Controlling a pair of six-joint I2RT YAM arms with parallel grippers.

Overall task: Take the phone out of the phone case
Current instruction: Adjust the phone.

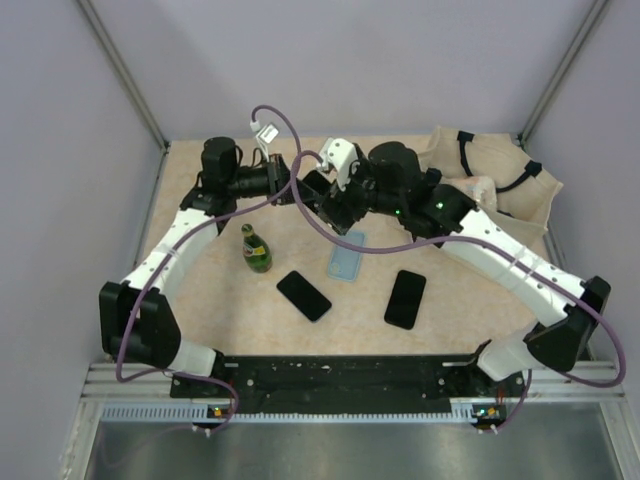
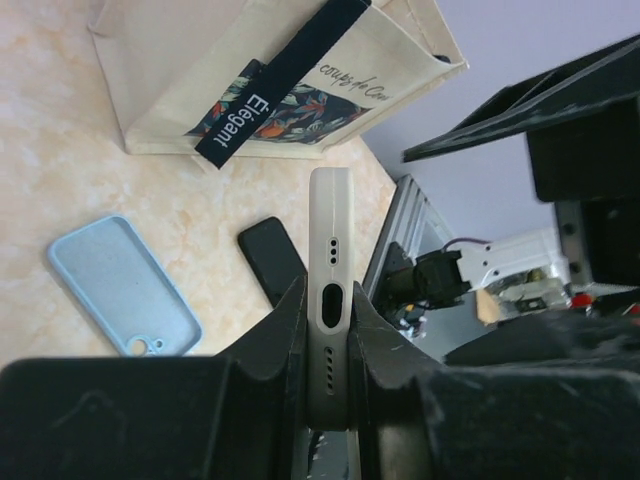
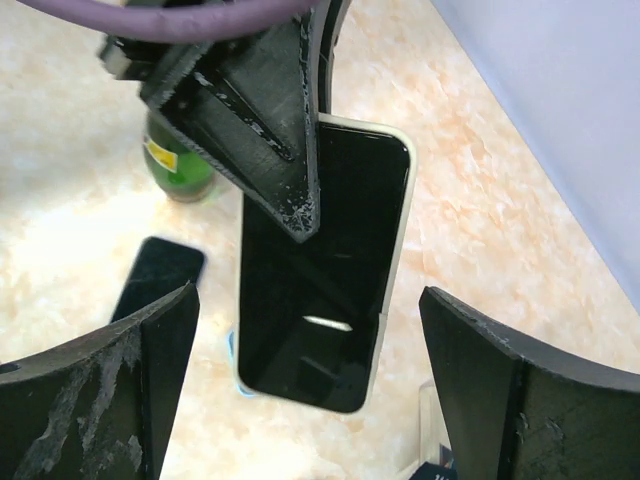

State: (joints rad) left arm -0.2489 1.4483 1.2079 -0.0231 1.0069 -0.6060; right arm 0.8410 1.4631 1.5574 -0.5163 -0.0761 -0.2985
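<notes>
**Top view.** I see both arms meeting over the far middle of the counter (image 1: 220, 300). The left pincer (image 1: 298, 186) and right pincer (image 1: 326, 205) are nose to nose, and their wrists mask what lies between them. Below them lies a light blue case (image 1: 346, 257), flat and empty. A black handset (image 1: 304, 295) lies to its left and a second black handset (image 1: 405, 299) to its right. A green bottle (image 1: 256, 250) stands further left, and a tote bag (image 1: 490, 185) sits at the far right.

**Left wrist view.** The left pincer is clamped on the phone (image 2: 330, 220), one finger on each broad face. The port end faces my lens, so the long axis runs away from the camera. This edge is cream-white, with an oval port opening and rows of small holes. I cannot tell whether the cream is a cover or the phone's own frame.

**Right wrist view.** The phone hangs clear of the counter, its long axis running up and down the frame at a slight tilt. Its dark glossy screen faces my lens, with a cream rim and rounded corners. One left finger (image 3: 270, 130) crosses its upper left corner. The right pincer's fingers stand wide apart on either side, clear of the phone.
</notes>
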